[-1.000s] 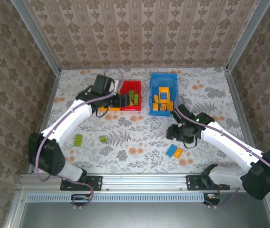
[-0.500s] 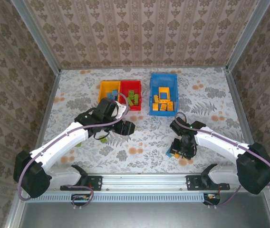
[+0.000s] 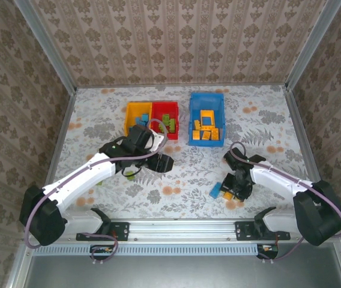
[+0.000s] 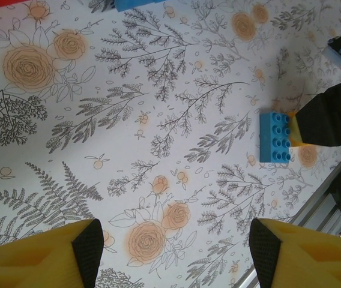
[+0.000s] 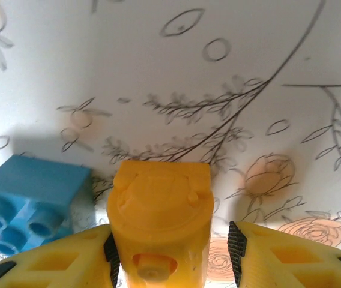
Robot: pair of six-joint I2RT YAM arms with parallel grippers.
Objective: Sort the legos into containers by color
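Walled on three sides with beige damask-striped paper (image 3: 176, 36) (aluminium posts (image 3: 45, 48) at the corners), well beyond the left claw (image 3: 161, 163) and the right claw (image 3: 235, 191). Beneath both, a white tablecloth (image 3: 266, 120) printed with grey ferns and orange flowers, evenly lit. Nearer than both, an aluminium rail (image 3: 182, 227) along the table edge.

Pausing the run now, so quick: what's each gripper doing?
Left gripper: open, empty.
Right gripper: jaws around small orange-yellow studded plastic brick; whether it grips cannot be told.
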